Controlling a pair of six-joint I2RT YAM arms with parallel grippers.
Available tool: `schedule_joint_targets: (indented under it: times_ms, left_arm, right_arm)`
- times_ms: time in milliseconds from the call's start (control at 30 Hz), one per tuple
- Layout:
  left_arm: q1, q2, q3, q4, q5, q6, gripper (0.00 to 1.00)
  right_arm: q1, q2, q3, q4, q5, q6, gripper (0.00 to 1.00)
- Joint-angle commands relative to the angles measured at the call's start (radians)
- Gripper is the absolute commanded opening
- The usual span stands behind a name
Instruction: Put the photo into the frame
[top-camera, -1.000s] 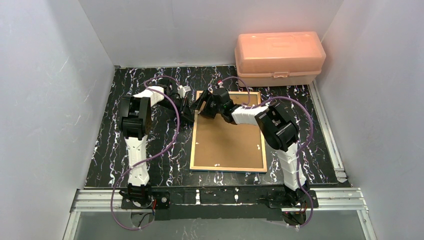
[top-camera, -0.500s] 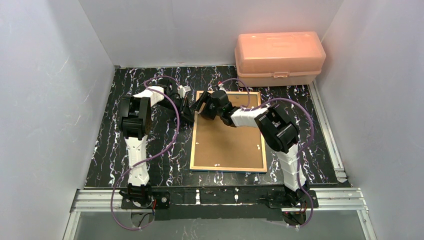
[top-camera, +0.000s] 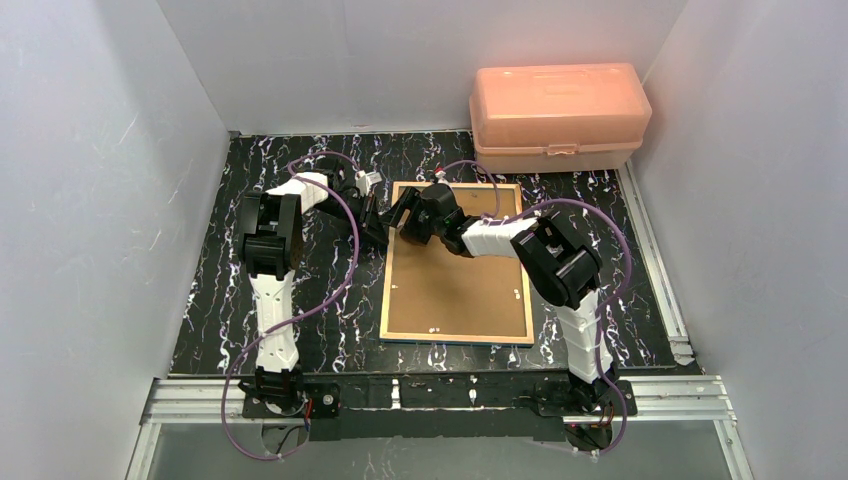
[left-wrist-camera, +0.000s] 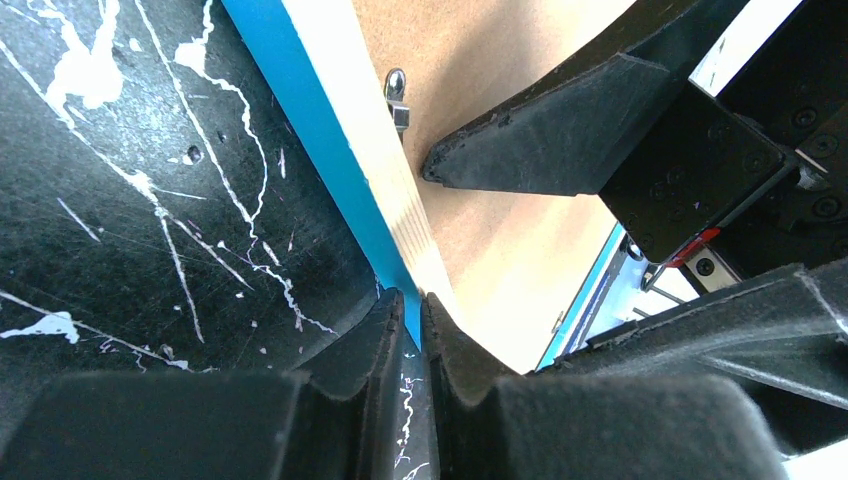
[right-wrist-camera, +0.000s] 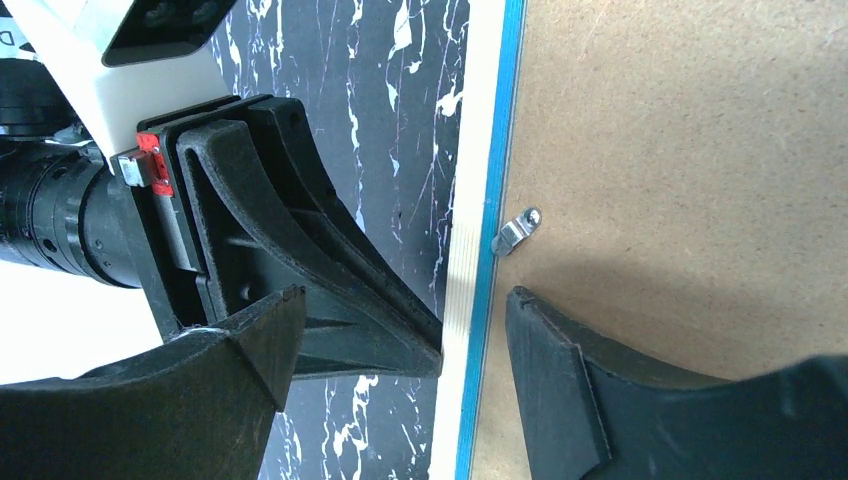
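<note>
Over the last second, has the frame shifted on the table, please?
No. In the top view, the frame keeps the same outline against the pink box and the table veins.

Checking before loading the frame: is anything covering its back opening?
Yes. The brown backing board lies in the frame and covers the whole opening. A metal clip at the frame's left edge reaches over the board.

White shells are covering black joints on the left arm (top-camera: 272, 300) and right arm (top-camera: 490, 236), each trailing a purple cable (top-camera: 326, 153). The left gripper (left-wrist-camera: 421, 305) is showing black wedge-shaped fingers (left-wrist-camera: 340, 385) and a red tab (right-wrist-camera: 152, 166).
</note>
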Motion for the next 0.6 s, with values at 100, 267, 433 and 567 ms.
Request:
schedule_joint_targets:
  times_ms: [100, 267, 433, 567]
  left_arm:
    - [-0.012, -0.013, -0.023, -0.023, -0.045, 0.032, 0.09]
    - [-0.012, -0.013, -0.023, -0.025, -0.042, 0.034, 0.09]
    - [-0.012, -0.012, -0.026, -0.026, -0.040, 0.036, 0.09]
    - [-0.012, -0.012, -0.026, -0.028, -0.040, 0.037, 0.08]
  right_arm:
    - [0.003, 0.020, 0.040, 0.036, 0.023, 0.001, 0.79]
    - [0.004, 0.037, 0.046, 0.053, 0.055, -0.007, 0.74]
    - [0.003, 0.043, 0.045, 0.068, 0.068, -0.010, 0.73]
    - [0.003, 0.055, 0.058, 0.075, 0.067, -0.007, 0.73]
